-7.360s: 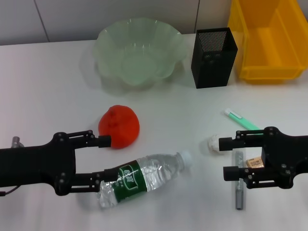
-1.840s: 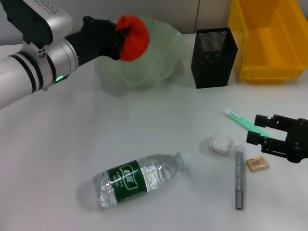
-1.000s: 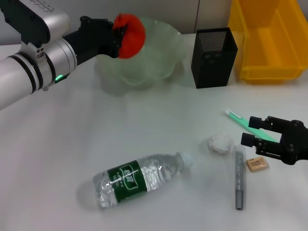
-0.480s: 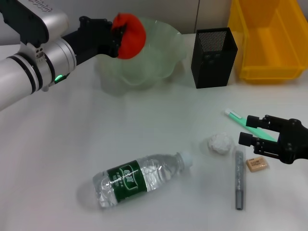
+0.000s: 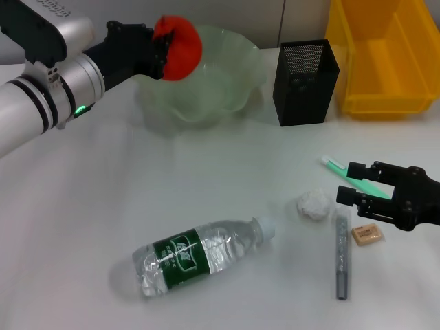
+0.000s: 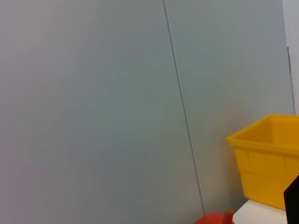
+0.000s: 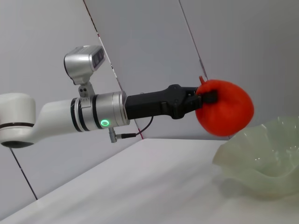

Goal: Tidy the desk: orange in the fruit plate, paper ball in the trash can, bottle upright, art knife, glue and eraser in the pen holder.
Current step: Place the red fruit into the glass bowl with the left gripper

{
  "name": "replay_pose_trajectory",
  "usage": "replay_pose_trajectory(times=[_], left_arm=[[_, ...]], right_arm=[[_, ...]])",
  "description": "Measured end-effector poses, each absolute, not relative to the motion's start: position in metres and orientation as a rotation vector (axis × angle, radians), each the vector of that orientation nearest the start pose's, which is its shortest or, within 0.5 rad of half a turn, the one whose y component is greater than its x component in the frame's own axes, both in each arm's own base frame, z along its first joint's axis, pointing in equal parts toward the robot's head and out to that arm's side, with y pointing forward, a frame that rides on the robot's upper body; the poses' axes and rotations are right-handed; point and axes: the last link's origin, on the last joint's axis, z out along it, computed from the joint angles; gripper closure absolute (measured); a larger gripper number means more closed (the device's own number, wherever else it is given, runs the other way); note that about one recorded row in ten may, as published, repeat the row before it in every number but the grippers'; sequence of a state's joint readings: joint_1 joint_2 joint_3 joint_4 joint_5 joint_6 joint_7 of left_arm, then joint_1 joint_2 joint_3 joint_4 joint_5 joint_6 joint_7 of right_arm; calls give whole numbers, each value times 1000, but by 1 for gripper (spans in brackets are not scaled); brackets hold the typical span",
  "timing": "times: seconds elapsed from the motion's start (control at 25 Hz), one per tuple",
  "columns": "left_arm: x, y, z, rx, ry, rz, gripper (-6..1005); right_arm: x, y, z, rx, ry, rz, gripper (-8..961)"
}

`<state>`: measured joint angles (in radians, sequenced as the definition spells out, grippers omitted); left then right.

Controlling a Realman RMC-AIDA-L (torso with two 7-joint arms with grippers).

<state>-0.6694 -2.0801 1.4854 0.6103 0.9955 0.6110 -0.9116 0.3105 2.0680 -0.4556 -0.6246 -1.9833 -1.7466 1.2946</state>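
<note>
The left claw [image 5: 163, 49] grips the round red-orange orange [image 5: 178, 47] over the near-left rim of the translucent pale-green scalloped fruit plate [image 5: 227, 82]; released here, it could strike the rim and roll off. The right claw [image 5: 352, 181] hangs open.

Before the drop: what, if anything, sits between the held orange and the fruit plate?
Nothing visible. The left hand holds the orange in the air over the fruit plate's near-left rim, with only open air below.
</note>
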Motion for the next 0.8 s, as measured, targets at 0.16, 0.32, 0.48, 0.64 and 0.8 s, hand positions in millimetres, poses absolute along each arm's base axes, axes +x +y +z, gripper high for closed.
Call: replay_pose_trajectory(times=[0.16, 0.32, 0.48, 0.64, 0.8], left_arm=[[-185, 435, -46, -2254, -265, -521, 942], [-188, 434, -46, -2255, -269, -514, 941], [-191, 435, -48, -2256, -276, -493, 941], [-191, 435, -48, -2255, -276, -486, 942], [-192, 435, -48, -2253, -266, -476, 942]], right_arm=[[323, 256, 29, -2494, 805, 912, 289], [322, 257, 29, -2494, 807, 914, 289], [322, 258, 29, -2492, 810, 917, 289], [322, 258, 30, -2484, 815, 921, 289], [322, 257, 29, -2480, 822, 927, 289]])
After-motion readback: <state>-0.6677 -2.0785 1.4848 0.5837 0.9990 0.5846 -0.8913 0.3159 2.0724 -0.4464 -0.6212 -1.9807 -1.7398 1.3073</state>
